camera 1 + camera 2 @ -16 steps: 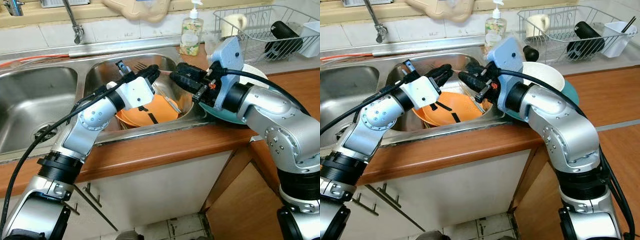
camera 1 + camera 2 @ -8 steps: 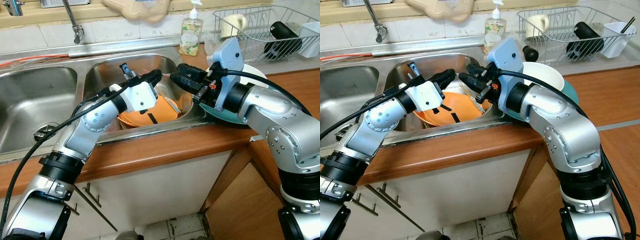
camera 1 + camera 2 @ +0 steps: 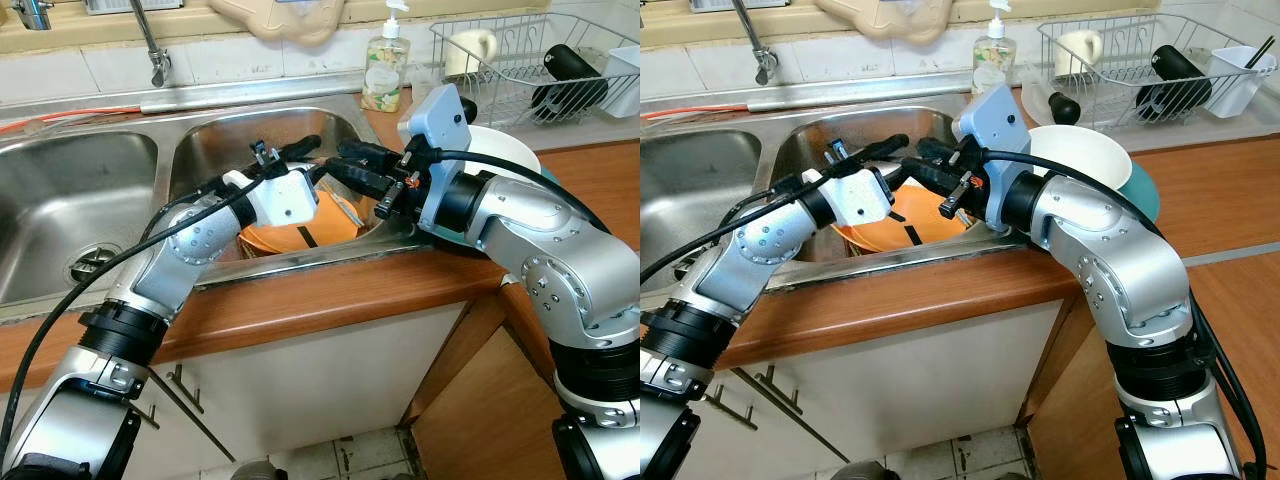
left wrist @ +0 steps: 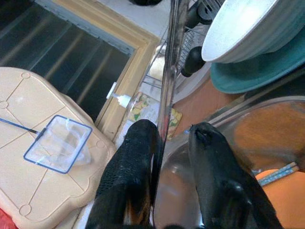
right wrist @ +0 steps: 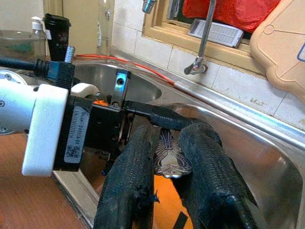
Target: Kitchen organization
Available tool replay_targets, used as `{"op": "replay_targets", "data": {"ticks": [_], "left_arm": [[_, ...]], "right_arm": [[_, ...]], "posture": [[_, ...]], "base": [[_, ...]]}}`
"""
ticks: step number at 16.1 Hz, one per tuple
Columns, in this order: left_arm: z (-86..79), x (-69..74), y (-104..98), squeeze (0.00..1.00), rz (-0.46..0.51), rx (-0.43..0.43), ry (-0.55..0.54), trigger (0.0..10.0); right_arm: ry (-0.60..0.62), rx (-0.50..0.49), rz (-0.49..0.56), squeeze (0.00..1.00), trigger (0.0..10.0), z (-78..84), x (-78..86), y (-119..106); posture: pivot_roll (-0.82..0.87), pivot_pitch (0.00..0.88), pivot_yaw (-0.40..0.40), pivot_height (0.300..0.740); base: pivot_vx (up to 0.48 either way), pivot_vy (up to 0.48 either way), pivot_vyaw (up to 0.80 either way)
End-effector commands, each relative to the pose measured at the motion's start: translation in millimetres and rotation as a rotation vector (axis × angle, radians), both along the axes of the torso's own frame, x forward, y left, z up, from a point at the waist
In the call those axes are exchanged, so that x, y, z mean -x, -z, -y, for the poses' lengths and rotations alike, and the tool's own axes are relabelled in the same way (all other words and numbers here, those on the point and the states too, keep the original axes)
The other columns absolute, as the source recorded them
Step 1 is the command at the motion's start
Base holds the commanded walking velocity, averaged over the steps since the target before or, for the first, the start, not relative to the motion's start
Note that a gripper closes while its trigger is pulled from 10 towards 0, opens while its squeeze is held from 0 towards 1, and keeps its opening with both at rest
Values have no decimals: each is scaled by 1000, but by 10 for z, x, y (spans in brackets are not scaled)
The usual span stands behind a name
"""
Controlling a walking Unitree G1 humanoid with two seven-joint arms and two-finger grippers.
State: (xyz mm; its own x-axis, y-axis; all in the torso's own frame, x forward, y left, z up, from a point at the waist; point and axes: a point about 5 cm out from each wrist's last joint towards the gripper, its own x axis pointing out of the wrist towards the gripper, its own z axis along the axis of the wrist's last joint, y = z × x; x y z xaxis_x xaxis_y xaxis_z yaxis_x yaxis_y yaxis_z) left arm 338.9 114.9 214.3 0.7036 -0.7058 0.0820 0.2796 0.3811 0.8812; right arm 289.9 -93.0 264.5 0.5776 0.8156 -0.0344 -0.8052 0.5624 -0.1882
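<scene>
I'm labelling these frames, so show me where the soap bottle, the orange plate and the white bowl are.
soap bottle (image 3: 384,76), left eye view, on its label.
orange plate (image 3: 923,212), right eye view, on its bare face in the sink.
white bowl (image 3: 1083,160), right eye view, on its inner wall.

Two sink basins, one faucet

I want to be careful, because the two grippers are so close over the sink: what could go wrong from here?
1. The left gripper holds the utensil over the sink, its handle end at the right gripper. If the left lets go too early, the utensil may fall onto the orange plate.
2. The grippers are very close and might collide.
3. The right arm passes close by the white bowl; a swing could knock it.
</scene>
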Motion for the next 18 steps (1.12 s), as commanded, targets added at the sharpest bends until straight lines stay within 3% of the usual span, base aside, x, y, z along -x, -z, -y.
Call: {"op": "replay_targets", "data": {"ticks": [1,2,3,4,12,13,14,15,16,17,18], "left_arm": [[7,-20,-35,0,18,-28,-2,10000],[4,-24,-36,0,18,-28,-5,9529],[-9,-35,-43,0,22,-26,-12,2275],[-15,-40,-55,0,28,-24,-16,0],[-11,-39,-66,0,47,-32,-8,0],[-13,-38,-65,0,48,-34,-7,0],[-17,-36,-64,0,48,-36,-7,0],[-20,-35,-62,0,47,-39,-6,0],[-20,-36,-61,0,47,-41,-6,0],[-21,-36,-60,0,46,-41,-6,0],[-23,-39,-58,0,44,-40,-8,0]], "right_arm": [[-43,-3,41,0,0,-65,32,-91],[-49,-3,42,0,0,-70,36,-93],[-52,-2,43,0,0,-75,39,-89],[-53,0,42,0,0,-75,40,-86],[-43,6,42,0,0,-72,23,-74],[-42,6,43,0,471,-72,21,-75],[-39,6,44,0,1725,-73,18,-76],[-33,8,48,0,4824,-73,12,-77],[-31,10,50,0,4824,-72,10,-79],[-25,12,53,0,9294,-70,5,-79],[-15,15,54,0,10000,-65,-3,-77]], "posture": [[-5,0,34,740],[-5,0,34,740],[0,0,33,740],[1,0,33,740],[4,0,30,740],[4,0,30,740],[4,0,30,740],[5,0,31,740],[5,0,31,740],[5,0,31,740],[4,0,32,740]], "base": [[0,0,0],[0,0,0],[0,0,0],[0,0,0],[0,0,0],[0,0,0],[0,0,0],[0,0,0],[0,0,0],[0,0,0],[0,0,0]]}}
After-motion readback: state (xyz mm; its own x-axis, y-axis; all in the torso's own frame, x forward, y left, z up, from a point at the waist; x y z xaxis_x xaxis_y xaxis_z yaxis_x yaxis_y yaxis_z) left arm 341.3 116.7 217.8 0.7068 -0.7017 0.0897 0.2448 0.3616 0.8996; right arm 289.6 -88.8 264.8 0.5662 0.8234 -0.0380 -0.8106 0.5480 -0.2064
